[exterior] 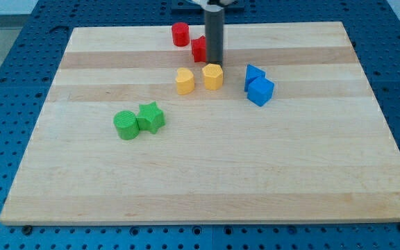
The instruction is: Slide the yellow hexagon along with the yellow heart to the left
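Note:
The yellow hexagon sits on the wooden board at the upper middle. The yellow heart lies just to its left with a small gap between them. My tip stands right behind the hexagon's top edge, touching or nearly touching it. The rod rises from there to the view's top.
A red cylinder and a red block, partly hidden by the rod, lie above the yellow pair. Two blue blocks lie to the right. A green cylinder and a green star lie to the lower left. The board's edge meets a blue perforated table.

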